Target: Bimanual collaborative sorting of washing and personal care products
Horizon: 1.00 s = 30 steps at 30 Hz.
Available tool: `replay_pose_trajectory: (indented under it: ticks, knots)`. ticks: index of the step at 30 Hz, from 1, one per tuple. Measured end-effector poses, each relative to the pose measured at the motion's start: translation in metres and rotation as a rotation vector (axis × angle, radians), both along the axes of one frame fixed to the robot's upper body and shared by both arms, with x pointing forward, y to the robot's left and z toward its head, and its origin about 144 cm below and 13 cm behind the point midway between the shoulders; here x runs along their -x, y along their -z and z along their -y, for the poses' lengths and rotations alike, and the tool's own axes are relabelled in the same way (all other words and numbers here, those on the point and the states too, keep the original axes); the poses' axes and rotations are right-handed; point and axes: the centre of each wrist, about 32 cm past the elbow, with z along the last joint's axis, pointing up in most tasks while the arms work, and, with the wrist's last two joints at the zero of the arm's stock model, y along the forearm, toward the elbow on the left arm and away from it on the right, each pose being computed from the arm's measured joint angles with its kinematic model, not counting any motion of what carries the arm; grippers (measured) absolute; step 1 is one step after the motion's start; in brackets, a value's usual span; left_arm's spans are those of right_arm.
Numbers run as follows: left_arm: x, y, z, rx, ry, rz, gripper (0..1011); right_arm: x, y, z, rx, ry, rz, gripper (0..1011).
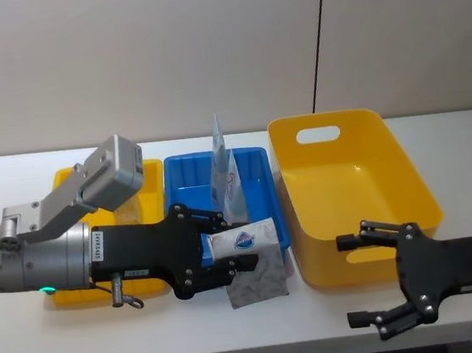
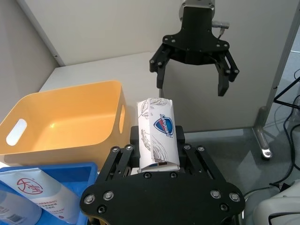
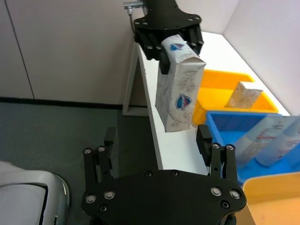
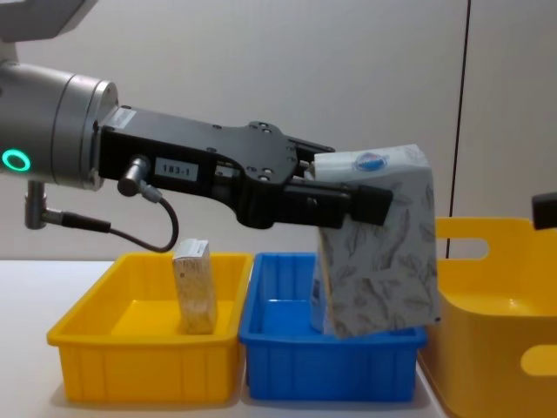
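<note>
Leaf-print pouch (image 4: 383, 252) hangs aloft; tubes (image 1: 224, 174), carton (image 4: 196, 287) binned.

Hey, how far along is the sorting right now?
Done: a beige carton stands in the small yellow bin, and tubes sit in the blue bin. In hand: the left tool grips the leaf-print pouch off the table. Left: binning the pouch, perhaps in the large yellow bin, with the right tool open near it.
</note>
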Motion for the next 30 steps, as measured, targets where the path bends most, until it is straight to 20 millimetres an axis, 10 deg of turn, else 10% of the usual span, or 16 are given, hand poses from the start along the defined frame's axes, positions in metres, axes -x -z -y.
replay_pose_trajectory:
  ticks: [30]
  knots:
    - [0.0, 0.0, 0.0, 0.0, 0.0, 0.0, 365, -0.021, 0.018, -0.022, -0.016, -0.034, 0.077, 1003]
